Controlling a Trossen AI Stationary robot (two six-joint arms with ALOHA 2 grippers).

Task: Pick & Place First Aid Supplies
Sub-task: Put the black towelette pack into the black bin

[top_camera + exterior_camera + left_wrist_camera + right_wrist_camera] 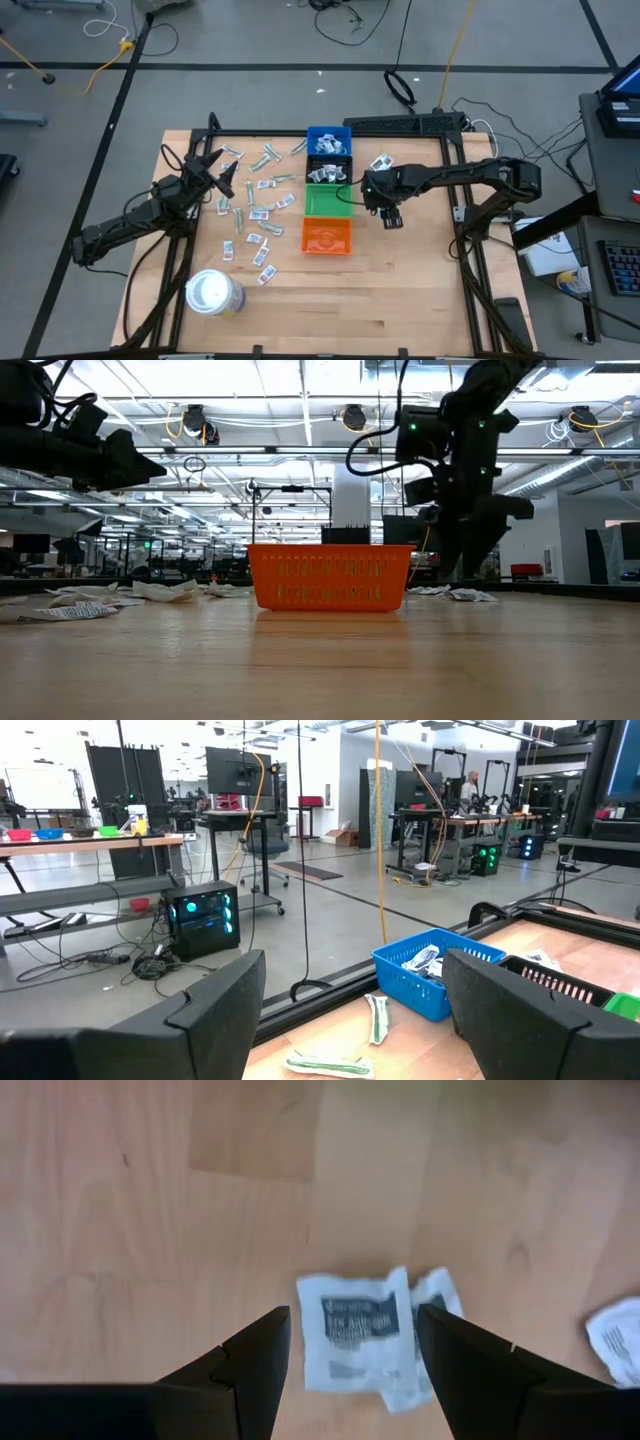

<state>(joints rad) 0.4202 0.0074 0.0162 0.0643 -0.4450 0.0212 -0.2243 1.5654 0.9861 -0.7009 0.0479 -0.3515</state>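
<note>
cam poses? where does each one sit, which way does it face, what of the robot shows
High: overhead, steeply down; both arms, left tool, right tool.
Low: table height, level across; orange bin centre, arms above.
Left wrist: faces out past the table edge to the room; own open fingers, blue bin.
Right wrist: faces down; open tool over white packets.
Shared: blue bin, high and left wrist.

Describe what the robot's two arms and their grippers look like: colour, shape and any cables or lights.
Both arms are dark, almost black, built of slim jointed segments. The left gripper and right gripper each end in two dark, wedge-shaped fingers. In the low view, a black cable loops beside the right arm, and small green lights glow on it.
</note>
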